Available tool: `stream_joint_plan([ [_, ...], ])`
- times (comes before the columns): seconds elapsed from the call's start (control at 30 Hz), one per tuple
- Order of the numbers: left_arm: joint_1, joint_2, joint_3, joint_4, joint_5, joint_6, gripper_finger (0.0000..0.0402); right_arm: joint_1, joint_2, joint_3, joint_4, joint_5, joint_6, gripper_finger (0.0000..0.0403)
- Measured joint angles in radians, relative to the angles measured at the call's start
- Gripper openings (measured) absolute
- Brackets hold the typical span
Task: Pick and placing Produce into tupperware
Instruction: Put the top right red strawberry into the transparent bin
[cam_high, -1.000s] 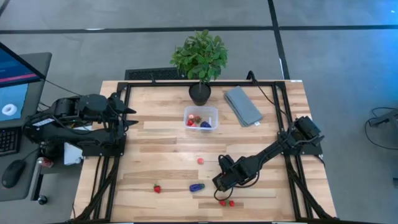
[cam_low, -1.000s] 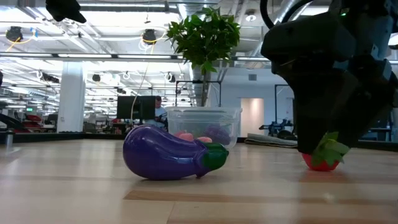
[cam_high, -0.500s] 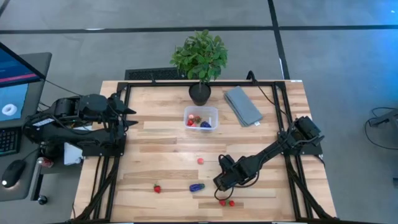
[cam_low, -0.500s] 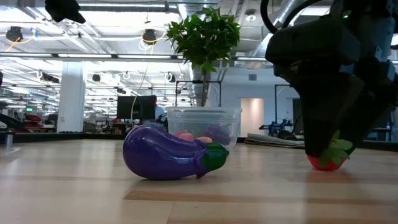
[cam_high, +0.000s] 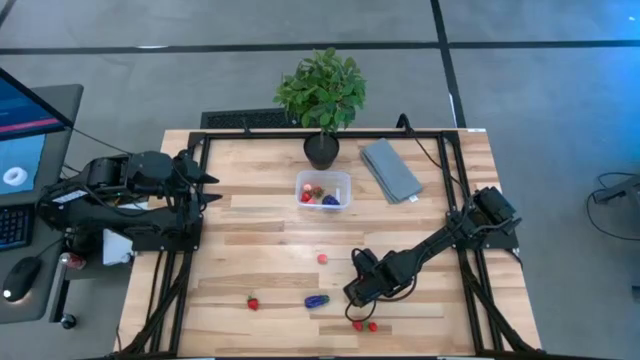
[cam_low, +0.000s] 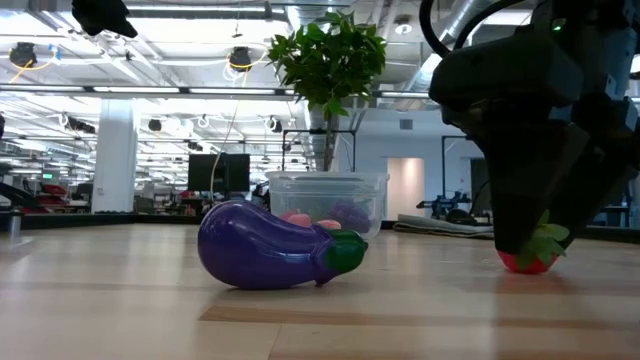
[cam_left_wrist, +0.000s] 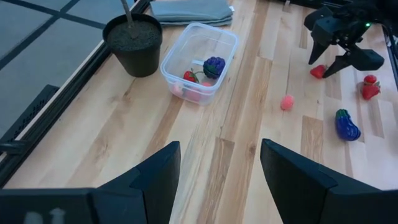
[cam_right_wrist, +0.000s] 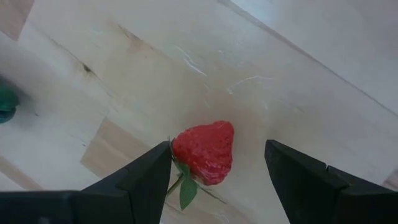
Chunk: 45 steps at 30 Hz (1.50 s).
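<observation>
The right gripper reaches low over the front of the pale wooden table, its dark arm stretched in from the right edge, its two fingers standing apart on either side of a red toy strawberry. One finger sits just beside the berry's green leaf; the other stands clear, so nothing is clamped. The berry lies on the planks, glossy, plump and tapered. Seen level from the tabletop, the gripper's bulk hangs right over that strawberry.

The left gripper waits folded back at the table's left edge, its fingers parted and empty.

The clear plastic tupperware, rectangular with rounded corners, stands near the back centre, just in front of a black pot holding a leafy plant. Inside it lie red pieces and a dark purple grape bunch. A smooth purple toy eggplant with a green cap lies near the front, a round pinkish piece mid-table, and a folded grey cloth beside the pot.
</observation>
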Motion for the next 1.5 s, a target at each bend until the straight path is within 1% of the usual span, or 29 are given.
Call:
stream_joint_plan([
  [0.33,0.000,0.000,0.000,0.000,0.000,0.000,0.0213,0.000,0.000,0.000,-0.002,-0.005,0.013,0.0275],
  [0.67,0.000,0.000,0.000,0.000,0.000,0.001,0.0213,0.000,0.000,0.000,0.008,-0.005,0.012,0.0227],
  [0.87,0.000,0.000,0.000,0.000,0.000,0.002,0.0213,0.000,0.000,0.000,0.018,-0.005,0.012,0.0209],
  [1.5,0.000,0.000,0.000,0.000,0.001,0.004,0.0213,0.000,0.000,0.000,0.023,-0.024,0.012,0.0202],
])
